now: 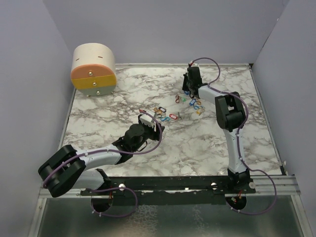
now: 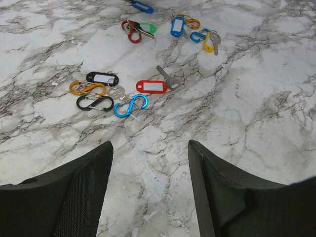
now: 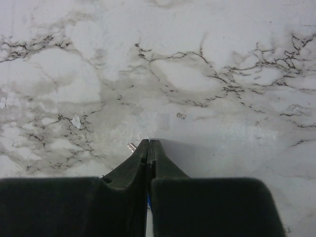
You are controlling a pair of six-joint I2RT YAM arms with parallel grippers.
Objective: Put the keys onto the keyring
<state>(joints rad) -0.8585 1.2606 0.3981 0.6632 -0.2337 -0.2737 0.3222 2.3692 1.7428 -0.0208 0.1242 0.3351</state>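
Note:
Coloured keys and carabiner keyrings lie scattered mid-table (image 1: 180,106). In the left wrist view, a red key (image 2: 150,86) lies next to a blue carabiner keyring (image 2: 131,105), with black (image 2: 94,102) and orange (image 2: 88,88) carabiners to the left. Farther off lie a green key (image 2: 148,28), a blue key (image 2: 177,25) and a yellow key (image 2: 209,42). My left gripper (image 2: 150,144) (image 1: 154,121) hovers open just short of them, nothing between its fingers. My right gripper (image 3: 148,141) (image 1: 189,92) is shut at the table surface on a blue piece; a metal tip (image 3: 131,146) pokes out beside the fingers.
A round wooden box (image 1: 94,69) with an orange front stands at the back left corner. Grey walls close in the marble table (image 1: 207,148) on the left, back and right.

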